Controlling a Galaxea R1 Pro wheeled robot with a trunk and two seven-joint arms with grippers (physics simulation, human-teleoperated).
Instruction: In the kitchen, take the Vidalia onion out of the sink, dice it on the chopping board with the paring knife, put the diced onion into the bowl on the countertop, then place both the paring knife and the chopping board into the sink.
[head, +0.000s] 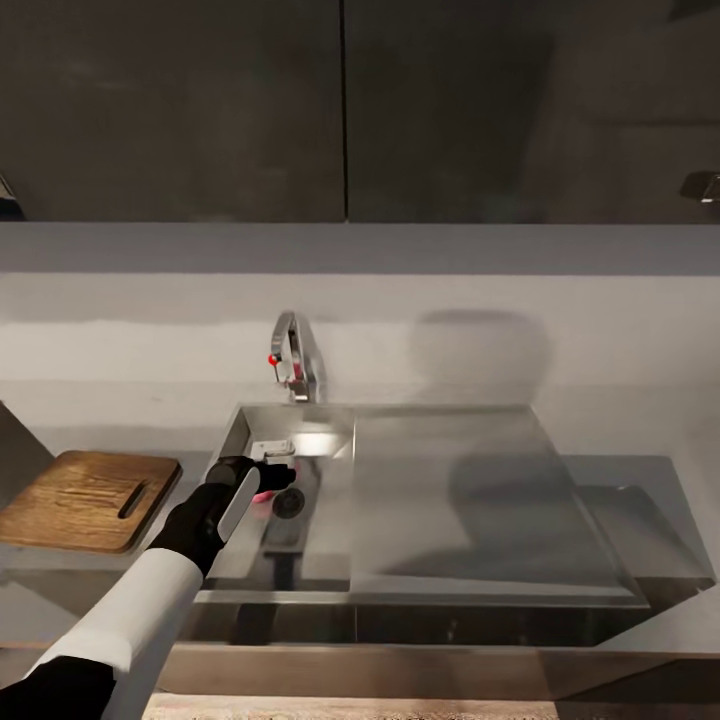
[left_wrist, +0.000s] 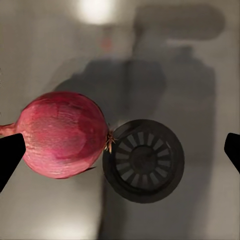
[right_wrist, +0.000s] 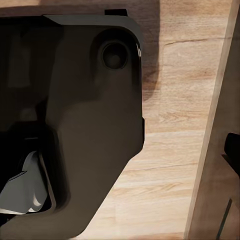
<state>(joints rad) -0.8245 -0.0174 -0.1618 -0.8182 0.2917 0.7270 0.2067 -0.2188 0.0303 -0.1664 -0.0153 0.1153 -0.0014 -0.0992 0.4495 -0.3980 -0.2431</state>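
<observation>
The onion (left_wrist: 62, 134), red-purple and round, lies on the steel floor of the sink (head: 240, 425) beside the round drain (left_wrist: 143, 160). In the head view it shows as a pink patch (head: 264, 497) under my left hand. My left gripper (left_wrist: 121, 154) hovers open above it in the basin (head: 268, 478), its dark fingertips (left_wrist: 10, 156) spread wide; the onion sits near one finger, untouched. The wooden chopping board (head: 90, 497) lies on the countertop (head: 60, 560) left of the sink. My right gripper (right_wrist: 121, 152) hangs low by my dark base, one fingertip (right_wrist: 233, 149) at the frame's edge, jaws wide.
A chrome faucet with a red knob (head: 292, 360) rises behind the basin. The flat steel drainboard (head: 470, 500) stretches right of the basin. Dark upper cabinets (head: 340, 110) hang above the white backsplash. Light wood floor (right_wrist: 170, 125) lies under the right hand.
</observation>
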